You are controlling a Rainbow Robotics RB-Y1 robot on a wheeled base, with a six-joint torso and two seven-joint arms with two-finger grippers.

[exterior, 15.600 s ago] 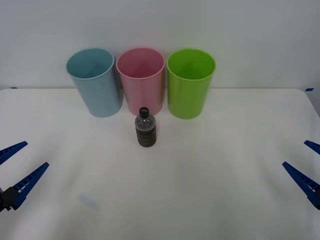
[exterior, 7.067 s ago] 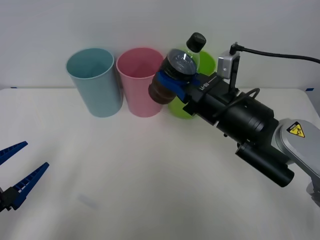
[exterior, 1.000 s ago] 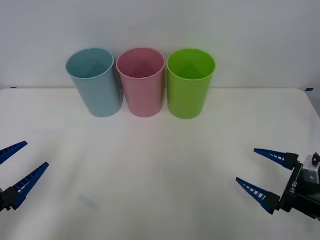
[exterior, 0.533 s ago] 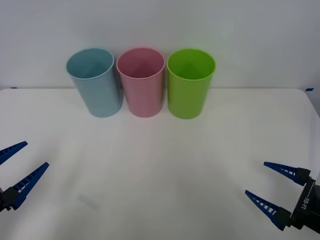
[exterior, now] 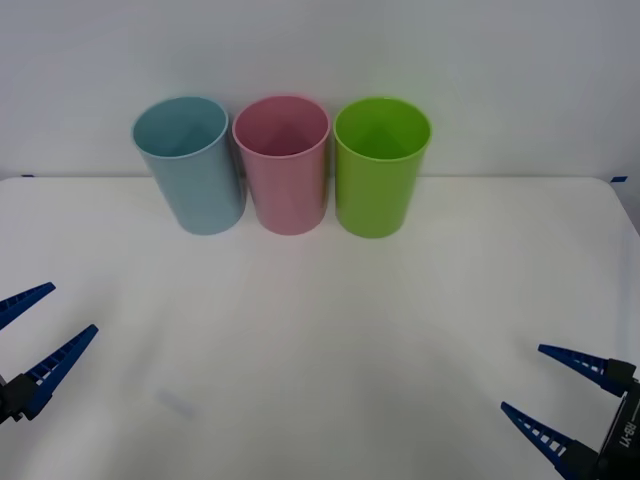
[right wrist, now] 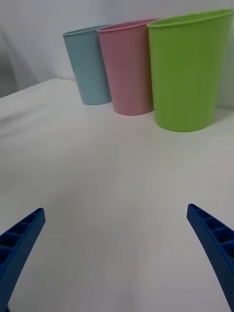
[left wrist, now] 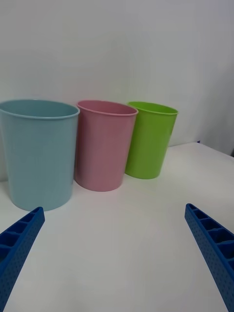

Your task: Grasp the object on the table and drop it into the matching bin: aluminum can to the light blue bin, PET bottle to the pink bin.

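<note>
The pink bin (exterior: 282,163) stands in the middle of a row at the back of the white table (exterior: 320,330), with the light blue bin (exterior: 189,163) on its left. Both bins also appear in the right wrist view, pink bin (right wrist: 127,66) and light blue bin (right wrist: 88,63), and in the left wrist view, pink bin (left wrist: 103,144) and light blue bin (left wrist: 38,152). The PET bottle is out of view. My right gripper (exterior: 568,401) is open and empty low at the front right. My left gripper (exterior: 35,335) is open at the front left edge.
A lime green bin (exterior: 380,165) stands right of the pink one, touching or nearly touching it. A plain white wall rises behind the row. A faint smudge (exterior: 176,402) marks the tabletop at the front left.
My right gripper has drawn back toward the front right corner, open and empty. Earlier it held the bottle over the bins, and the bottle no longer stands on the table. The left arm stayed still.
</note>
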